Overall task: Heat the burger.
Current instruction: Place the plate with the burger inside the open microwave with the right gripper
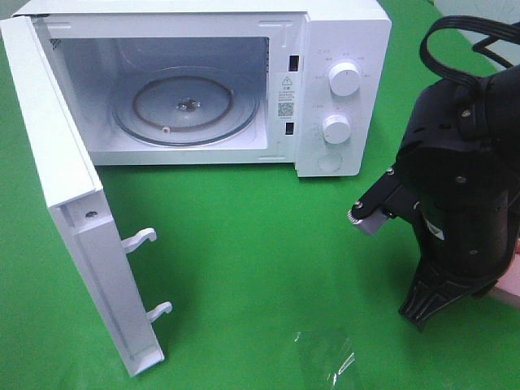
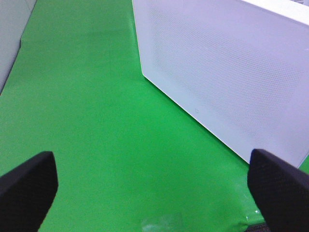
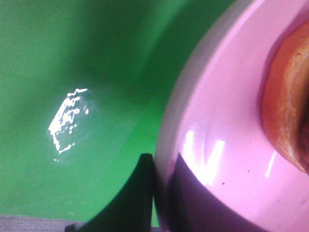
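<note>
I have the right gripper (image 3: 163, 198) with jaws clamped on the rim of the shallow pink plate (image 3: 217, 121), sparing the golden-brown burger (image 3: 289, 96) on it, out front of the knob side of the open white microwave (image 1: 341, 49). The left gripper (image 2: 154, 188) waits beside its door (image 2: 227, 72), jaws wide apart and empty.

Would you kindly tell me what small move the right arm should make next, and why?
Probably lift the pink plate a little and begin carrying it toward the microwave. The right gripper is closed on the plate's rim, the burger sits on the plate, the door stands wide open, and the glass turntable is bare.
</note>
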Robot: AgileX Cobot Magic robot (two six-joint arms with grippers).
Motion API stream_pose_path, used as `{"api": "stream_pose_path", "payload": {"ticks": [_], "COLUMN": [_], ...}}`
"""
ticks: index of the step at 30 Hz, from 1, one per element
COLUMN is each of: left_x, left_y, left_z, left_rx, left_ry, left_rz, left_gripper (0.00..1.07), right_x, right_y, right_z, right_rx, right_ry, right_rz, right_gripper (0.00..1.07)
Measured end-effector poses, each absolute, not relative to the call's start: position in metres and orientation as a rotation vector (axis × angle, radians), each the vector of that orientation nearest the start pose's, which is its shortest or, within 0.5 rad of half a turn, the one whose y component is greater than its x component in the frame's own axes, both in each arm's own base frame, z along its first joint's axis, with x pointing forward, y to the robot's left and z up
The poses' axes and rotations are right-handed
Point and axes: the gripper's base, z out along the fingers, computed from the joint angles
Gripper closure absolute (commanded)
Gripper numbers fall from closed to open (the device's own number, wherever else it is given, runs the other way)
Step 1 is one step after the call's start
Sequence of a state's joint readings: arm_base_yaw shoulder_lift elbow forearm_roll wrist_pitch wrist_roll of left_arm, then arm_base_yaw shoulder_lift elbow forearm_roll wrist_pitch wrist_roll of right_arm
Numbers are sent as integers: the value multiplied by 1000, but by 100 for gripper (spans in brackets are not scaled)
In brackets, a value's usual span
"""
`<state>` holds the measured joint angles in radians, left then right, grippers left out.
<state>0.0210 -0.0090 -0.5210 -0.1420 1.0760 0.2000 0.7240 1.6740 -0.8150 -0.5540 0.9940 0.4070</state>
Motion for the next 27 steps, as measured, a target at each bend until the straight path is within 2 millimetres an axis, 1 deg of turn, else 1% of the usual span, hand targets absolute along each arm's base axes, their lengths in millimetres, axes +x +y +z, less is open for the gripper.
{"api": "stream_pose_path", "payload": {"ticks": [2,4,8,9,14,15,16,17,18,19,20,21,22,23,24,25,26,27], "left_x": [-10,-10,-10,-10,-10,-10,-10,-10,-10,-10,-10,-10,-10,-10,-10,-10,-10,-10], "left_y": [-12,-12,-12,-12,-12,-12,-12,-12,-12,-12,-12,-12,-12,-12,-12,-12,-12,-12], "left_z": [282,282,282,282,282,282,282,282,282,282,282,282,282,282,282,282,282,282], "left_rx": [191,191,191,191,191,191,191,191,191,191,191,191,191,191,191,191,191,191], "left_ry": [2013,2013,2013,2013,2013,2013,2013,2013,2013,2013,2013,2013,2013,2013,2013,2013,2013,2013], "left_rz": [-29,-29,-29,-29,-29,-29,-29,-29,-29,-29,-29,-29,-29,-29,-29,-29,-29,-29], "left_gripper": [7,7,7,7,7,7,7,7,7,7,7,7,7,7,7,7,7,7], "right_x": [214,206,199,194,185,179,179,171,171,168,160,160,153,153,147,147,139,139], "right_y": [140,150,158,163,170,171,171,171,171,169,164,164,160,160,155,155,149,149], "right_z": [160,160,160,160,162,165,165,170,170,172,175,175,177,177,179,179,179,179], "right_rx": [-996,-1061,-1112,-1148,-1202,-1217,-1217,-1235,-1235,-1238,-1253,-1253,-1264,-1264,-1278,-1278,-1298,-1298], "right_ry": [2817,2790,2765,2747,2718,2697,2697,2671,2671,2663,2645,2645,2632,2632,2619,2619,2601,2601], "right_rz": [-710,-712,-716,-724,-741,-728,-728,-706,-706,-700,-692,-692,-686,-686,-680,-680,-677,-677], "right_gripper": [106,105,104,104,104,104,104,104,104,104,103,103,103,103,103,103,103,103]}}
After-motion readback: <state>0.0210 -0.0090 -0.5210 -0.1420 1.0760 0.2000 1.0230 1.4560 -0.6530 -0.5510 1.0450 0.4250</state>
